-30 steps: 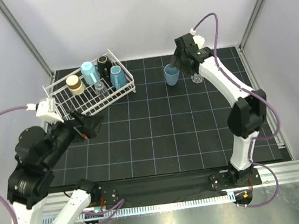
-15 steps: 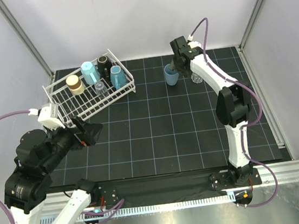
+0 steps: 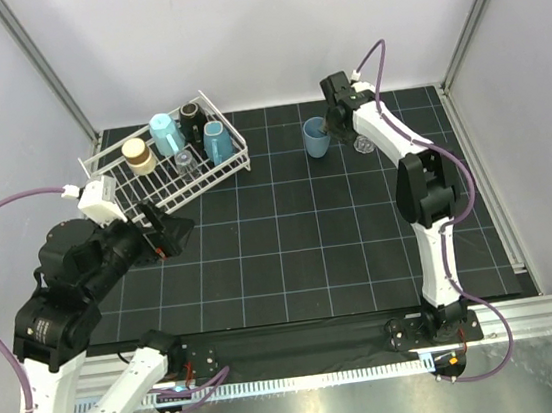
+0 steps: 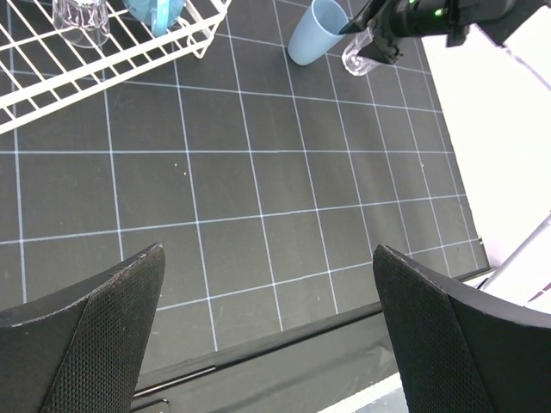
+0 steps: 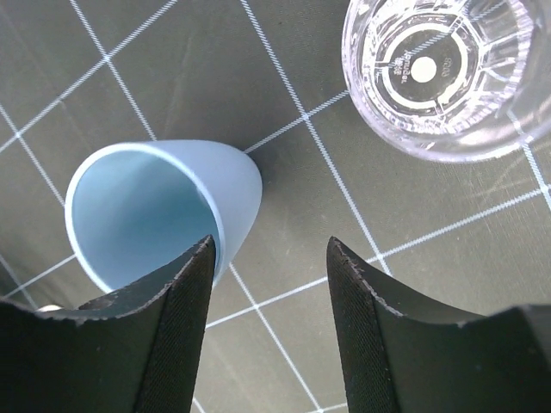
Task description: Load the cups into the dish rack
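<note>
The white wire dish rack [image 3: 111,176] at the back left holds a brown cup [image 3: 137,154], a light blue tumbler [image 3: 166,134], a black mug [image 3: 191,117], a light blue mug [image 3: 214,142] and a clear glass [image 3: 185,162]. On the mat stand a light blue cup [image 3: 316,138] [image 5: 164,202] and a clear glass [image 3: 361,143] [image 5: 443,69]. My right gripper [image 3: 336,123] [image 5: 269,249] is open, low at the blue cup's rim. One finger [image 5: 176,335] hangs over its mouth and the other is outside, toward the glass. My left gripper [image 3: 169,235] [image 4: 267,249] is wide open over bare mat.
Black gridded mat [image 3: 300,234] with metal frame posts at the corners and white walls around it. In the left wrist view the rack's corner [image 4: 112,60] is at the top left, and the blue cup [image 4: 312,33] and glass [image 4: 362,56] sit at the top.
The right arm's elbow has folded in to the left. Its gripper has settled at the blue cup's right side and its jaws have narrowed. The left gripper has barely moved.
</note>
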Action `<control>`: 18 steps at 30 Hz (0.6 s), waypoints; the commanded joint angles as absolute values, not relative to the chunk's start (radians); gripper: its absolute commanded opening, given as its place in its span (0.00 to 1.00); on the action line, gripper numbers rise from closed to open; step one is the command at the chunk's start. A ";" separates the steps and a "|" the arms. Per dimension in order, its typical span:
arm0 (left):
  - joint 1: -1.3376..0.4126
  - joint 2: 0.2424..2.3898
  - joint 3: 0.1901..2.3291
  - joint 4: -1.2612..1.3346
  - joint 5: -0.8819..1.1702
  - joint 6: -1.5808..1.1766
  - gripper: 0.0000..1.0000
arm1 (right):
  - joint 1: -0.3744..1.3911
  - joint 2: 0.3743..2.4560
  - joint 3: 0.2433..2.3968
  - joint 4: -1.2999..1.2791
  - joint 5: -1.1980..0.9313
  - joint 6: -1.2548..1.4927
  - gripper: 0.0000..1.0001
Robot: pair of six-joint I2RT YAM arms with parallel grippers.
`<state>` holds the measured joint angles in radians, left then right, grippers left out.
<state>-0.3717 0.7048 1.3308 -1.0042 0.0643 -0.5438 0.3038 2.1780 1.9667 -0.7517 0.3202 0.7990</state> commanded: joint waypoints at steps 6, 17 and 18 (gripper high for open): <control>-0.373 0.709 1.370 -0.994 0.086 -0.580 0.98 | 0.302 2.207 2.002 -0.700 0.310 0.767 0.50; -0.373 0.732 1.423 -1.017 0.086 -0.617 0.98 | 0.298 2.186 1.976 -0.592 0.212 0.661 0.04; -0.373 0.738 1.431 -1.017 0.089 -0.618 0.98 | 0.298 2.160 1.965 -0.577 0.201 0.652 0.04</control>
<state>-0.3717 0.7136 1.3849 -1.0149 0.0723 -0.6048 0.2989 2.2150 1.9652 -0.6773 0.2481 0.7044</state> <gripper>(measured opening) 0.980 0.056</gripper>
